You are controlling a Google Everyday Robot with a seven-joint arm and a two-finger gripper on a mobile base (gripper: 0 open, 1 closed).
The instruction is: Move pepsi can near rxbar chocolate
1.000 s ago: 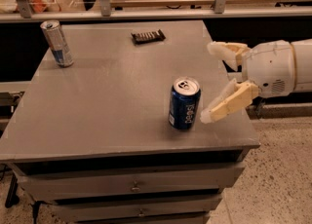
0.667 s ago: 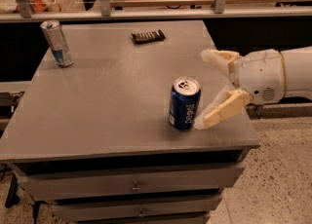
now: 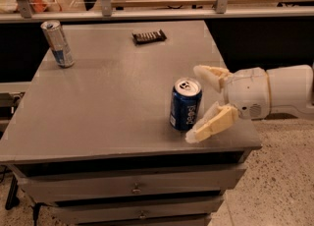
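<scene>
The pepsi can [image 3: 185,104], dark blue with a silver top, stands upright near the front right of the grey tabletop [image 3: 113,102]. The rxbar chocolate [image 3: 148,36], a flat dark bar, lies near the table's back edge, far from the can. My gripper [image 3: 198,102] reaches in from the right with its two cream fingers open. One finger [image 3: 208,73] is behind the can's right side, the other [image 3: 212,124] in front of it. The fingers stand just right of the can and do not close on it.
A slim silver-and-blue can [image 3: 57,43] stands at the table's back left corner. The table is a drawer cabinet with handles [image 3: 136,188] at the front. A shelf rail [image 3: 157,11] runs behind the table. My white arm [image 3: 274,95] extends off the right edge.
My gripper has moved left toward the pepsi can, its open fingers now beginning to flank the can's right side. The can, the bar and the slim can have not moved.
</scene>
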